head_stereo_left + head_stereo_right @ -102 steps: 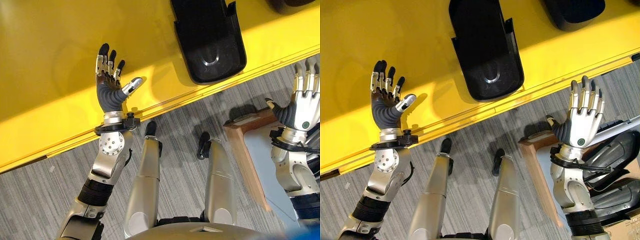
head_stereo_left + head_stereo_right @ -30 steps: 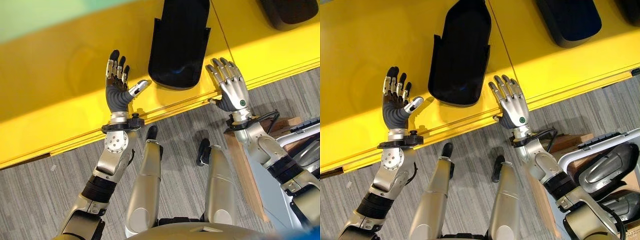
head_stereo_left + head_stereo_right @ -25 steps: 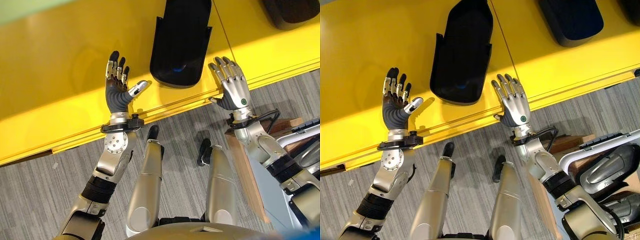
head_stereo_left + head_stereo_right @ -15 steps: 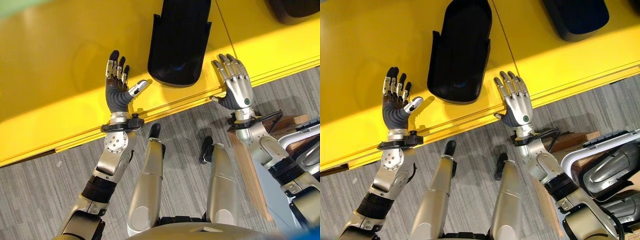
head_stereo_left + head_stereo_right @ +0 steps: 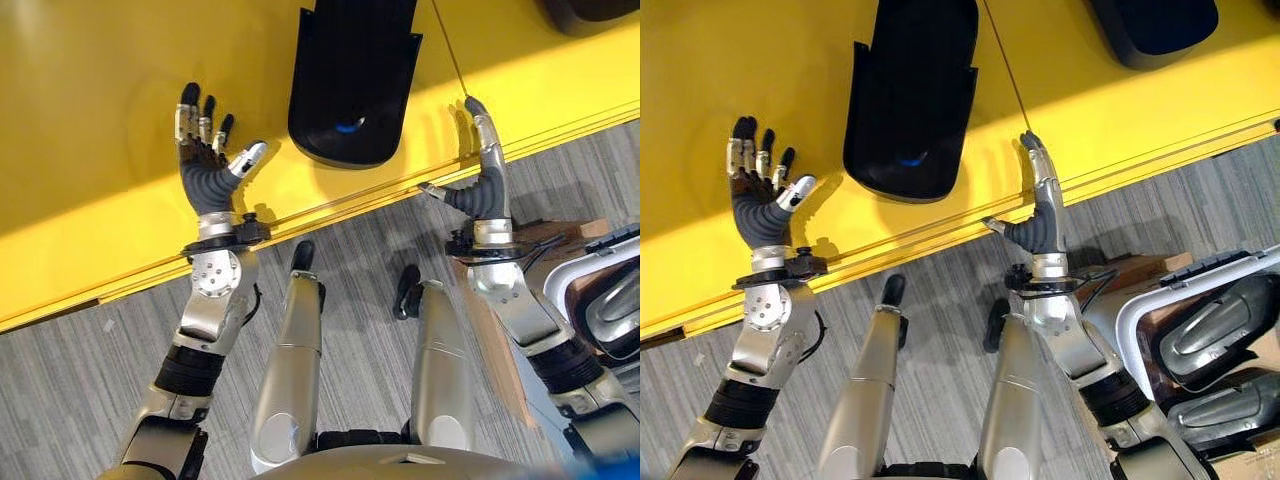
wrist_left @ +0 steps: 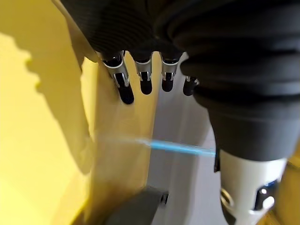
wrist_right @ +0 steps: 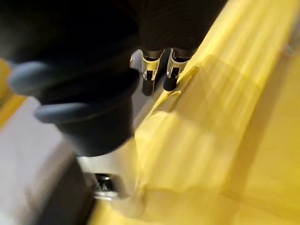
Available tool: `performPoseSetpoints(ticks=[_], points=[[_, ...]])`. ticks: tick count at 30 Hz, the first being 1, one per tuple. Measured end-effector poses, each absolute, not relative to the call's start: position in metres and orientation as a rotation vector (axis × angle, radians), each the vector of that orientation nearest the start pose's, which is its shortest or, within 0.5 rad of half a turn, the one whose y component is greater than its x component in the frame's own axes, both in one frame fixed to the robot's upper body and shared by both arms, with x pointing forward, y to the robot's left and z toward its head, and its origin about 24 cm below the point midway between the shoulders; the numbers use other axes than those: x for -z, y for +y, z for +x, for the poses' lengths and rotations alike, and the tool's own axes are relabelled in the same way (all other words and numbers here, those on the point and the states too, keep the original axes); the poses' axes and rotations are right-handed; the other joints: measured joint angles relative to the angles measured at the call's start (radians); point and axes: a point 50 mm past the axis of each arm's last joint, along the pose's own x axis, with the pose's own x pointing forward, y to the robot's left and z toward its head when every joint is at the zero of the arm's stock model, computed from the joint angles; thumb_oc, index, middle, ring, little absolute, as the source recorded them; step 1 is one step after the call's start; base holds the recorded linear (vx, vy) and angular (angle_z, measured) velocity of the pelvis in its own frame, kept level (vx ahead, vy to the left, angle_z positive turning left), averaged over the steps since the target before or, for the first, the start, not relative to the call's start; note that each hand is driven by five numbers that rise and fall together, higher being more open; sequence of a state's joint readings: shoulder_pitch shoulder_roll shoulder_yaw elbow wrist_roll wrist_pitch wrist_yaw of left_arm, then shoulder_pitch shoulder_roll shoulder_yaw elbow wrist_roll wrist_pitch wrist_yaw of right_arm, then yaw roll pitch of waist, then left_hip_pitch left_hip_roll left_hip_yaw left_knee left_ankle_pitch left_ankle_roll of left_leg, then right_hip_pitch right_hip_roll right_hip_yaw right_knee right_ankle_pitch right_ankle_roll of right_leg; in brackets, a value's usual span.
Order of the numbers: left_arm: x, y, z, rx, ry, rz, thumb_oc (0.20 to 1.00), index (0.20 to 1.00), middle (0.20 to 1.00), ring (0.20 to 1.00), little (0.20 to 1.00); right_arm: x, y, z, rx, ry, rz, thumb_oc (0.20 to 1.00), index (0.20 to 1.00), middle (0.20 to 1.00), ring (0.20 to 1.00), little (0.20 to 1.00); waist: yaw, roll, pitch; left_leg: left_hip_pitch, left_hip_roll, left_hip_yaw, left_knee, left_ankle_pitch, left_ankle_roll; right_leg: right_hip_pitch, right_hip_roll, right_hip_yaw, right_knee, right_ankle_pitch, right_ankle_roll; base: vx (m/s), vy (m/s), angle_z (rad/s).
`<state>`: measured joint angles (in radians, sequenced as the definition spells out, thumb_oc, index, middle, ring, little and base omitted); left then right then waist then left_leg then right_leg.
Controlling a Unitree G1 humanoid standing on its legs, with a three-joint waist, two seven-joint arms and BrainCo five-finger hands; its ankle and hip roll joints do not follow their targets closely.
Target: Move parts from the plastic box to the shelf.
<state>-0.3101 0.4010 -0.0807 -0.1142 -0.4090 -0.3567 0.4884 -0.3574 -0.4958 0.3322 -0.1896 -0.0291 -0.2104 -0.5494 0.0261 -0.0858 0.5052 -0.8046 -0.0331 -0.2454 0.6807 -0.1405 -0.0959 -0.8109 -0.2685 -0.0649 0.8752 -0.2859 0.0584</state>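
Two hands up over the yellow shelf, both empty, one black part lying between them.

Left hand sits palm-up above the shelf near its front edge, fingers straight and spread, thumb out to the side, gripping nothing; left wrist view agrees, fingers loose over yellow surface. Black part lies flat on the shelf, rounded end toward the robot, clear of both hands. Right hand is edge-on just right of the part, fingers extended and pointing up the shelf, thumb sticking out, also gripping nothing. Second black part further back right on the shelf. Plastic box at far right on the floor side, with dark grey parts stacked inside.
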Motion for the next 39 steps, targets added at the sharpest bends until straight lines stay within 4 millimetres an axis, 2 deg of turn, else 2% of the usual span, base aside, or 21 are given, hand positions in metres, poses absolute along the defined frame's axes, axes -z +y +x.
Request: performPoseSetpoints(ticks=[2, 5, 8, 12, 14, 19, 27, 32, 34, 39], points=[[-0.188, 0.202, 0.279, -0.290, -0.713, -0.211, 1.000, 1.000, 1.000, 1.000, 1.000, -0.204, -0.139, 0.266, 0.034, -0.854, -0.193, 1.000, 1.000, 1.000, 1.000, 1.000, -0.003, -0.001, 0.000, 0.002, 0.000, -0.001, 0.002, 0.000, 0.000, 0.004, 0.001, 0.000, -0.002, 0.002, 0.001, 0.00, 0.000, 0.00], [-0.191, 0.204, 0.279, -0.306, -0.724, -0.210, 1.000, 1.000, 1.000, 1.000, 1.000, -0.212, -0.140, 0.266, -0.011, -0.867, -0.146, 1.000, 1.000, 1.000, 1.000, 1.000, -0.004, -0.002, -0.001, 0.002, 0.000, -0.002, 0.004, 0.000, 0.000, 0.006, 0.002, 0.000, -0.003, 0.003, 0.002, 0.00, 0.000, 0.00], [-0.192, 0.209, 0.278, -0.329, -0.730, -0.213, 1.000, 1.000, 1.000, 1.000, 1.000, -0.207, -0.148, 0.265, -0.033, -0.829, -0.148, 1.000, 1.000, 1.000, 1.000, 1.000, -0.007, -0.012, 0.002, 0.005, 0.001, 0.000, 0.004, 0.000, 0.000, 0.010, 0.003, 0.001, -0.008, 0.005, 0.004, 0.00, -0.001, -0.01], [-0.192, 0.212, 0.278, -0.339, -0.730, -0.203, 1.000, 1.000, 1.000, 1.000, 1.000, -0.196, -0.168, 0.258, -0.062, -0.763, -0.266, 1.000, 1.000, 1.000, 1.000, 1.000, -0.010, -0.029, 0.002, 0.020, 0.010, 0.010, -0.004, -0.001, -0.001, 0.022, 0.008, 0.007, -0.023, 0.011, 0.005, 0.01, -0.019, -0.10], [-0.193, 0.213, 0.278, -0.338, -0.732, -0.196, 1.000, 1.000, 1.000, 1.000, 1.000, -0.195, -0.172, 0.257, -0.065, -0.751, -0.251, 1.000, 1.000, 1.000, 1.000, 1.000, -0.017, -0.040, 0.004, 0.022, 0.011, 0.011, -0.006, -0.001, -0.001, 0.022, 0.010, 0.007, -0.023, 0.012, 0.004, 0.00, -0.005, -0.02], [-0.192, 0.213, 0.278, -0.338, -0.721, -0.189, 1.000, 1.000, 1.000, 1.000, 1.000, -0.195, -0.179, 0.253, -0.093, -0.732, -0.267, 1.000, 1.000, 1.000, 1.000, 1.000, -0.015, -0.041, 0.004, 0.023, 0.014, 0.011, -0.008, -0.001, -0.001, 0.023, 0.014, 0.008, -0.024, 0.012, 0.004, 0.00, 0.000, 0.00], [-0.193, 0.212, 0.279, -0.333, -0.721, -0.186, 1.000, 1.000, 1.000, 1.000, 1.000, -0.210, -0.166, 0.252, -0.117, -0.809, -0.117, 1.000, 1.000, 1.000, 1.000, 1.000, -0.016, -0.042, 0.004, 0.025, 0.016, 0.013, -0.009, -0.001, -0.001, 0.023, 0.016, 0.009, -0.025, 0.013, 0.003, 0.00, 0.000, 0.00], [-0.200, 0.207, 0.281, -0.310, -0.748, -0.139, 1.000, 1.000, 1.000, 1.000, 1.000, -0.220, -0.143, 0.257, -0.148, -0.851, 0.014, 1.000, 1.000, 1.000, 1.000, 1.000, -0.016, -0.042, 0.004, 0.026, 0.016, 0.016, -0.008, -0.001, -0.001, 0.024, 0.017, 0.013, -0.027, 0.015, 0.005, 0.00, 0.000, 0.00], [-0.203, 0.204, 0.284, -0.298, -0.753, -0.133, 1.000, 1.000, 1.000, 1.000, 1.000, -0.221, -0.135, 0.259, -0.171, -0.852, 0.029, 1.000, 1.000, 1.000, 1.000, 1.000, -0.013, -0.042, 0.004, 0.027, 0.015, 0.017, -0.006, -0.001, -0.001, 0.025, 0.016, 0.014, -0.028, 0.016, 0.006, 0.00, 0.017, 0.00], [-0.195, 0.204, 0.296, -0.307, -0.701, -0.065, 1.000, 1.000, 1.000, 1.000, 1.000, -0.214, -0.127, 0.268, -0.187, -0.811, 0.024, 1.000, 1.000, 1.000, 1.000, 1.000, -0.009, -0.042, 0.004, 0.032, 0.015, 0.018, -0.006, -0.001, -0.001, 0.033, 0.016, 0.014, -0.034, 0.019, 0.008, 0.00, 0.006, 0.00]])
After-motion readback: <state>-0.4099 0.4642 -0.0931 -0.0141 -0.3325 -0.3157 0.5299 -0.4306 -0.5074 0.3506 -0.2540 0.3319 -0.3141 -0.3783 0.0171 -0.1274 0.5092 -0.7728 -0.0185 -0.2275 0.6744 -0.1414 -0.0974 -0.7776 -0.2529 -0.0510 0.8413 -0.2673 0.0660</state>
